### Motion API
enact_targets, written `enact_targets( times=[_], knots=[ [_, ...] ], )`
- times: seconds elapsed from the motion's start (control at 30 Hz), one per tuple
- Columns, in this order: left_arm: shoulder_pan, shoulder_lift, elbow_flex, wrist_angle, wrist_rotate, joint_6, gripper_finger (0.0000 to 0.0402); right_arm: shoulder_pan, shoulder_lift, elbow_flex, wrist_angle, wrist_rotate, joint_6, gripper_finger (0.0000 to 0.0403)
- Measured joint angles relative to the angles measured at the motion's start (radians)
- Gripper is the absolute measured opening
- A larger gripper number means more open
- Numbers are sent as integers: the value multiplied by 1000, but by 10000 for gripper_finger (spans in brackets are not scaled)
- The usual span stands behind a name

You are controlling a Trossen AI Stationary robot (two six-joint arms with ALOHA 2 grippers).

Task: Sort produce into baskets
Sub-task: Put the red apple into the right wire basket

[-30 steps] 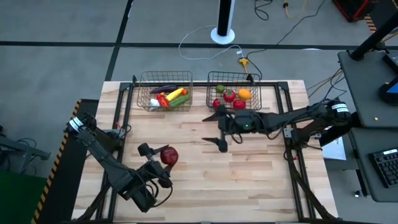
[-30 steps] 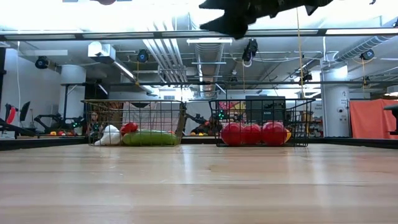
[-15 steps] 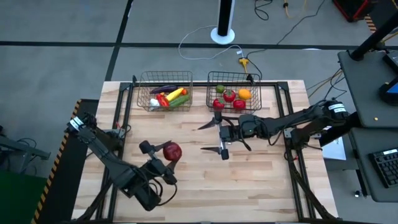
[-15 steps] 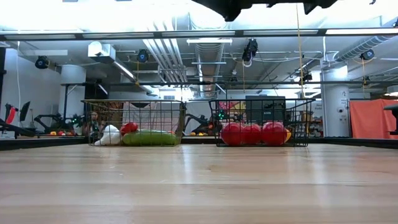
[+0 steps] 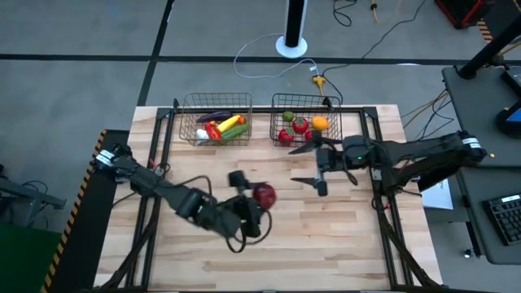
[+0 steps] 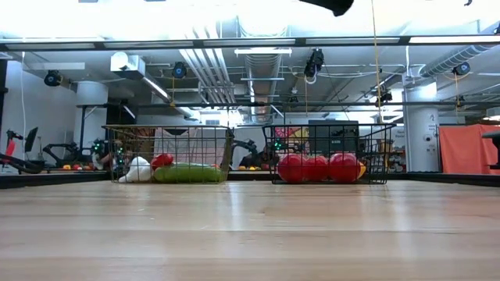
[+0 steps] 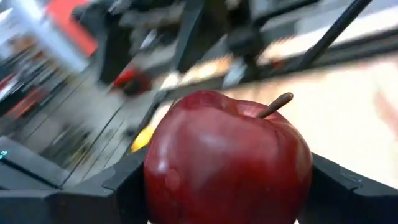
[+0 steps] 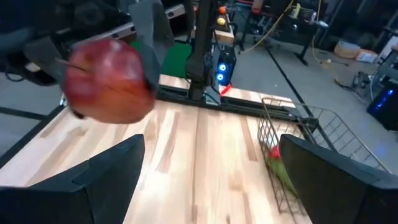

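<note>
My left gripper [image 5: 252, 189] is shut on a dark red apple [image 5: 264, 194] above the middle of the table. The apple fills the left wrist view [image 7: 227, 158] and also shows in the right wrist view [image 8: 111, 81]. My right gripper [image 5: 309, 168] is open and empty, right of the apple and just near of the darker wire basket [image 5: 307, 122], which holds red, green and orange pieces. The copper wire basket [image 5: 216, 122] to its left holds corn, cucumber, eggplant, a red piece and garlic. Both baskets stand at the far edge. My left gripper pinches the apple between its two fingers, one on each opposite side [image 7: 155, 180], below its widest part. The fingers come roughly level from the table's left. The apple is lifted clear of the table, with its stem [image 7: 277, 104] on the upper side.
Bare wooden tabletop [image 5: 326, 236] lies near of and to the right of both grippers. In the low view the two baskets [image 6: 172, 154] [image 6: 328, 154] stand side by side at the far edge, and only a bit of an arm [image 6: 332, 5] shows at the top.
My left gripper has carried the apple toward the table's right edge, holding it clear of the table. My right gripper has drawn back toward the right edge, staying open.
</note>
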Motion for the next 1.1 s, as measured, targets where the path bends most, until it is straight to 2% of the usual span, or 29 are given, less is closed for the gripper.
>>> enact_targets(
  times=[0.07, 0.17, 0.3, 0.53, 0.6, 0.7, 0.87, 0.97, 1.1],
  knots=[
    [28, -2, -51, 176, 101, 104, 273, 0, -30, -33, 3, 0, 1, 364],
    [55, -9, -131, 344, 190, 154, 273, 0, -55, -98, 44, -2, 25, 364],
    [62, -32, -235, 471, 195, 129, 273, 4, -46, -196, 197, -19, 32, 364],
    [47, -125, -432, 752, 246, 92, 273, 30, 65, -316, 614, -75, 80, 364],
    [48, -150, -487, 828, 300, 41, 273, 47, 108, -323, 684, -97, 54, 364],
    [47, -175, -547, 987, 321, -42, 275, 90, 178, -316, 727, -107, -18, 364],
    [46, -205, -625, 1112, 323, -197, 276, 177, 271, -222, 731, 36, -212, 364],
    [54, -247, -662, 1138, 326, -386, 276, 228, 313, -154, 715, 121, -368, 364],
    [65, -335, -715, 1135, 440, -561, 276, 281, 353, -78, 719, 246, -585, 364]
  ],
)
